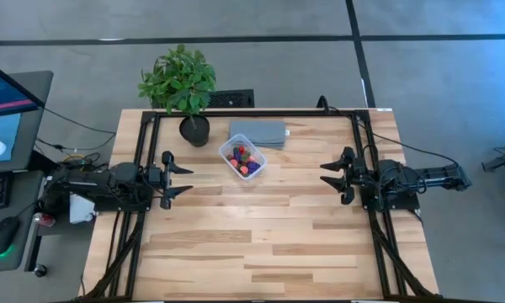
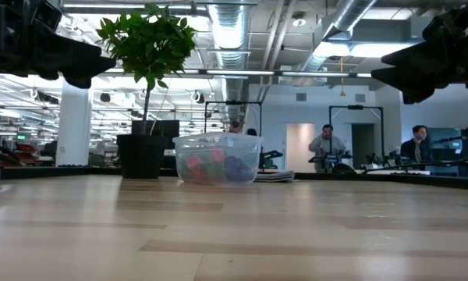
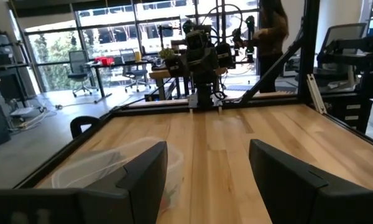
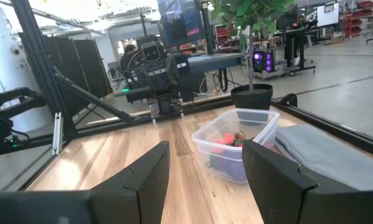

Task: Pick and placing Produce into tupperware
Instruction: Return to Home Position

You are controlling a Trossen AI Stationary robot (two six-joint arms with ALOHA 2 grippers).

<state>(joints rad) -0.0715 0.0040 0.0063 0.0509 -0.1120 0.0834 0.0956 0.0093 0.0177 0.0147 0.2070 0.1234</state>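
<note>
Produce [image 1: 242, 158] heaped in clear round-cornered plastic tupperware [image 1: 262, 167], left fingers [image 1: 180, 171] spread, right fingers [image 1: 332, 166] spread

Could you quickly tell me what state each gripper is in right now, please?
Left gripper: open, holding nothing, at the left edge of the table.
Right gripper: open, holding nothing, at the right edge.
</note>
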